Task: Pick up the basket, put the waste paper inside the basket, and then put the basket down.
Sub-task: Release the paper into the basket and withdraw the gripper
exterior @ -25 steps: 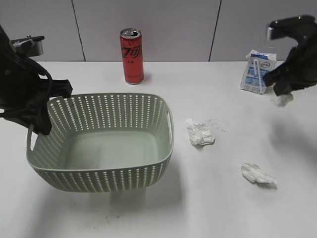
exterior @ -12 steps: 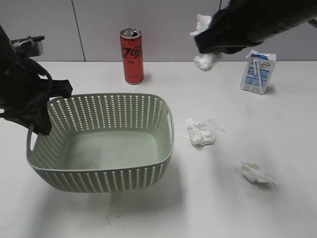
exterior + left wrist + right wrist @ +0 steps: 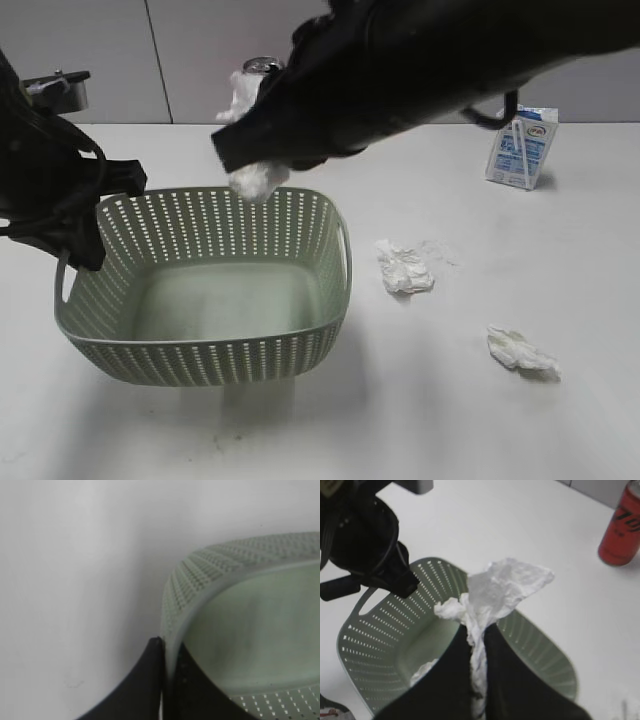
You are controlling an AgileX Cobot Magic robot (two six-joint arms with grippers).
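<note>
The pale green perforated basket (image 3: 215, 290) hangs tilted, raised off the table. My left gripper (image 3: 75, 250) is shut on its left rim; the left wrist view shows the jaws (image 3: 167, 652) pinching the basket wall (image 3: 200, 580). My right gripper (image 3: 250, 160) is shut on a wad of white waste paper (image 3: 252, 178) and holds it over the basket's far rim. In the right wrist view the jaws (image 3: 477, 635) clamp the wad (image 3: 495, 590) above the basket (image 3: 380, 630). Two more wads lie on the table, one (image 3: 404, 268) right of the basket and one (image 3: 520, 352) nearer the front right.
A red drink can (image 3: 621, 525) stands behind the basket, mostly hidden by my right arm in the exterior view. A blue-white drink carton (image 3: 522, 145) stands at the back right. The table (image 3: 450, 420) is white.
My right arm has swung left from beside the carton, across the table, carrying the wad to above the basket's far rim. The left gripper and basket have stayed nearly still.
</note>
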